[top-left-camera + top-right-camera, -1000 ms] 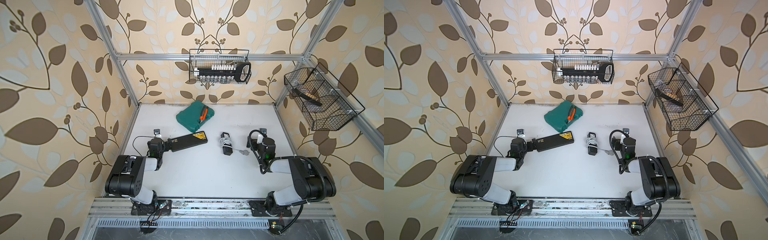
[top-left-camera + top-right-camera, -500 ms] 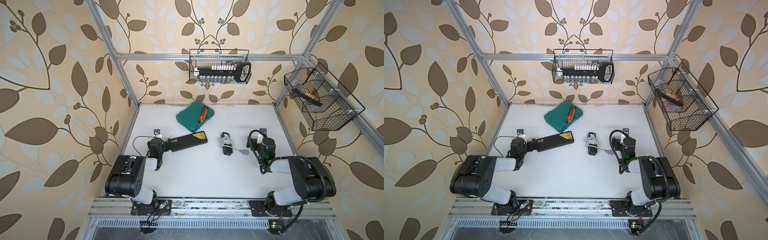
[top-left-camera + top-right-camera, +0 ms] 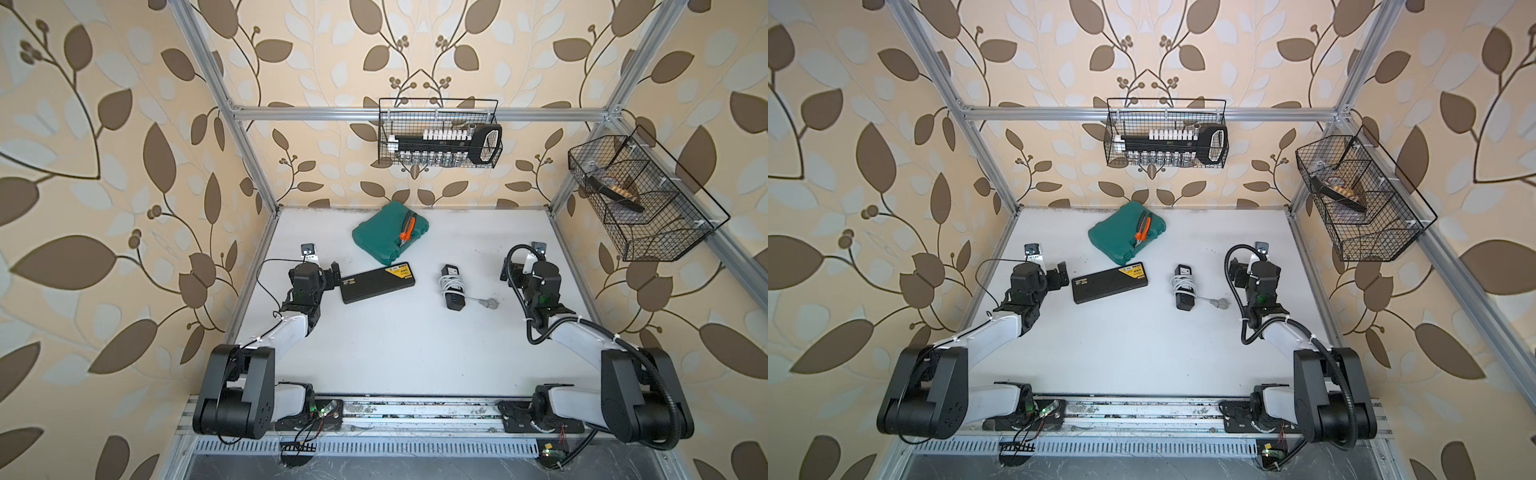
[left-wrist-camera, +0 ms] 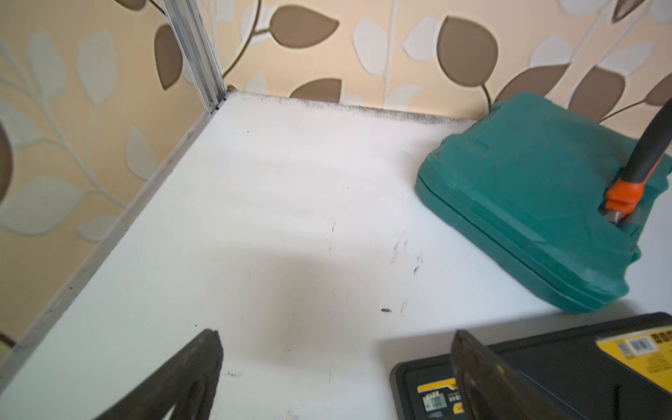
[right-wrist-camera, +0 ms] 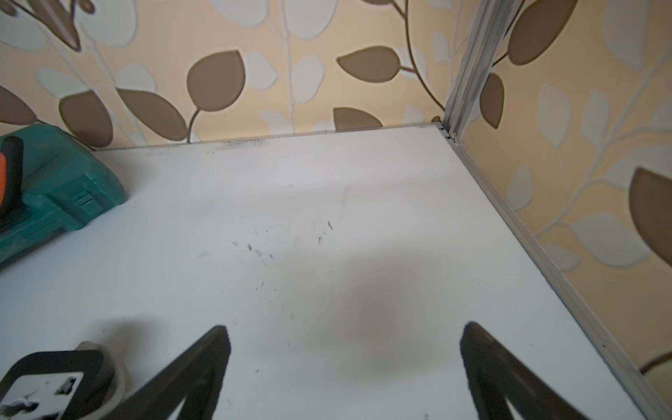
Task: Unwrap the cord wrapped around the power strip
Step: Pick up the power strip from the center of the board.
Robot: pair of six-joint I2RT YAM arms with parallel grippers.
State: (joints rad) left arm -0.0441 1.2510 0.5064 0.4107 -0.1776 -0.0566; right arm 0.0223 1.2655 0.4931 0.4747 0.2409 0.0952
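power strip [image 3: 452, 287], black, cord-wrapped [image 3: 451, 283]

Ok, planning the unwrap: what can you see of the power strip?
The power strip is a narrow black plastic-looking bar lying flat on the table, lengthwise front to back. The light-grey cord is coiled around its middle, its tail ending in a grey plug on the table beside the near end. A white socket face shows in the right wrist view. Only cord and table touch it.
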